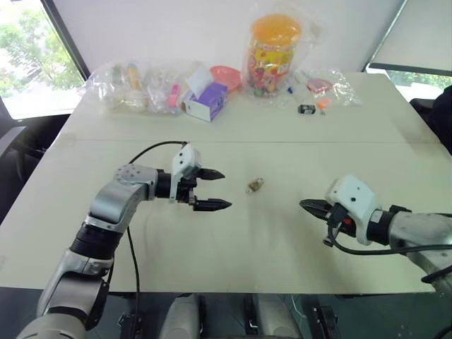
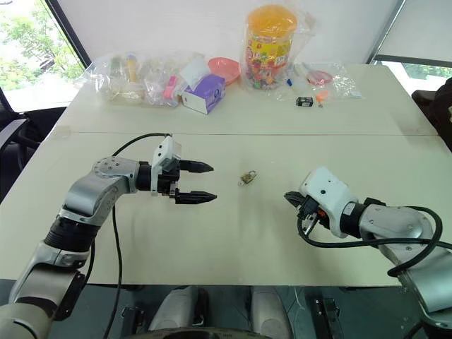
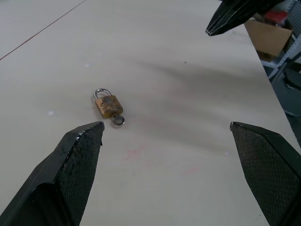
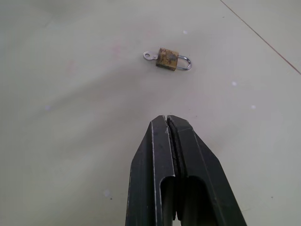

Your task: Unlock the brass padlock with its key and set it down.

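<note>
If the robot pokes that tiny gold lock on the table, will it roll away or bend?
Probably neither. The small brass padlock with its silvery shackle lies flat on its broad side on the pale tabletop, so it would likely slide or spin, not roll. It looks like rigid metal, so it shouldn't bend. Being so small, it may slip from the open left pincer.

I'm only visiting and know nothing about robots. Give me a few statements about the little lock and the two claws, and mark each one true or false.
1. The brass padlock lies on the table, between the two grippers. True.
2. The left gripper is clamped on the padlock. False: it is open, nothing between its fingers.
3. The right gripper is shut. True.
4. A key sits in the padlock. True.
5. The shackle has swung out. False: it looks closed.
</note>
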Controlling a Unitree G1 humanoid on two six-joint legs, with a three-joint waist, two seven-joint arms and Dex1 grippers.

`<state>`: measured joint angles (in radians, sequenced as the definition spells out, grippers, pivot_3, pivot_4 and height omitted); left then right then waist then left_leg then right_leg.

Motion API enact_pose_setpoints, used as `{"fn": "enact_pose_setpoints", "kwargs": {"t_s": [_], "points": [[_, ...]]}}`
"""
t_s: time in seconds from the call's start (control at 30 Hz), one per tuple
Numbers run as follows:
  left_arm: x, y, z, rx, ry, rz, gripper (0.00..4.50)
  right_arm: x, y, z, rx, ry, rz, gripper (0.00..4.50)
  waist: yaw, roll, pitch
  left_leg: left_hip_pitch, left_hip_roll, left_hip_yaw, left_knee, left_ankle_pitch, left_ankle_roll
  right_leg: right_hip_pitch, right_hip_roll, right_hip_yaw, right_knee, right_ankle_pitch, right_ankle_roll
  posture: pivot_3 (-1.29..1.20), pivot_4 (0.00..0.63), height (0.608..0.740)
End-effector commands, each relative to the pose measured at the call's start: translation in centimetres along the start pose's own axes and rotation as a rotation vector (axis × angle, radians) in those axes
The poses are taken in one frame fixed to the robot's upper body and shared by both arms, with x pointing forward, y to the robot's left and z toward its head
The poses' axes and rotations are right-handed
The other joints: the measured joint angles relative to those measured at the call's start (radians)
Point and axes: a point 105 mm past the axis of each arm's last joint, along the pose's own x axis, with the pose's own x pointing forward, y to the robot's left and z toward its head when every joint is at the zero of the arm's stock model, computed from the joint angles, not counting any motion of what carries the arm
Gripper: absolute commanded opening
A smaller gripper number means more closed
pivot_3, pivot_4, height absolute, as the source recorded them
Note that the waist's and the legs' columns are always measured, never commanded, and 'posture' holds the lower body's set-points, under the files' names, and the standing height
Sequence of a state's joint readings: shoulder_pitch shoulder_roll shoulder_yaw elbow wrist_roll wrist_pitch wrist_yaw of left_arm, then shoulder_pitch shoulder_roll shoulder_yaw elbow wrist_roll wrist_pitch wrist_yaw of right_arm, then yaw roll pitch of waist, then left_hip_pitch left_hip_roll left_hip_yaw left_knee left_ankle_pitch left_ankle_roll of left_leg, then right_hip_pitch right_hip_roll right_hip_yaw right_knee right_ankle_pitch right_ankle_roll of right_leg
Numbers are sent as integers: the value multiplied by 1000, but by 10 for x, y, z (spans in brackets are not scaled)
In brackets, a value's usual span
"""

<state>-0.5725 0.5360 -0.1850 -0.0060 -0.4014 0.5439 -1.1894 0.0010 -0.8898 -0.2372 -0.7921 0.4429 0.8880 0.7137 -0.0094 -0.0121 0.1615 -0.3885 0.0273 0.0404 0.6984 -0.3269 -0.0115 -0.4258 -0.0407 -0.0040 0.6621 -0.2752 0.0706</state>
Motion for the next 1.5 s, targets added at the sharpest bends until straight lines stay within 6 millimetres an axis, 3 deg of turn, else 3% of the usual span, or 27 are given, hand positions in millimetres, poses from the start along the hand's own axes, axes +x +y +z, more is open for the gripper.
{"fn": "enact_pose_setpoints", "kwargs": {"t_s": [0.03, 0.53, 0.97, 1.1, 1.3, 1.5], "points": [[-1, -3, 13, 46, -15, -10, 4481, -3, 1, 10, -44, -22, 8, 0, 0, 0, 0, 0, 0, 0, 0, 0, 0, 0, 0, 0, 0, 0, 0, 0, 150, 740], [-7, -5, 10, 22, 9, -1, 4481, -2, -6, 14, -86, -17, 31, 0, 0, 0, 0, 0, 0, 0, 0, 0, 0, 0, 0, 0, 0, 0, 0, 0, 150, 740], [-12, -3, 9, 26, 33, 10, 4481, 13, -16, 19, -155, -23, 91, 0, 0, 0, 0, 0, 0, 0, 0, 0, 0, 0, 0, 0, 0, 0, 0, 0, 150, 740], [-14, -2, 9, 31, 37, 21, 4500, 23, -19, 12, -151, -11, 148, 1253, 0, 0, 0, 0, 0, 0, 1, 0, 0, 0, 0, 0, 0, 0, 0, 0, 150, 740], [-14, 0, 9, 40, 36, 33, 4500, 44, -28, 5, -187, 5, 205, 4350, -1, 0, 0, 0, 0, 0, 0, 0, 0, 0, 0, 0, 0, 0, 0, 0, 150, 740], [-13, -2, 10, 42, 31, 38, 4500, 76, -36, 11, -136, -31, 287, 4439, -3, 0, 0, 0, 1, 1, 0, 0, 0, -1, 0, 0, 1, 0, 0, 0, 150, 740]]}}
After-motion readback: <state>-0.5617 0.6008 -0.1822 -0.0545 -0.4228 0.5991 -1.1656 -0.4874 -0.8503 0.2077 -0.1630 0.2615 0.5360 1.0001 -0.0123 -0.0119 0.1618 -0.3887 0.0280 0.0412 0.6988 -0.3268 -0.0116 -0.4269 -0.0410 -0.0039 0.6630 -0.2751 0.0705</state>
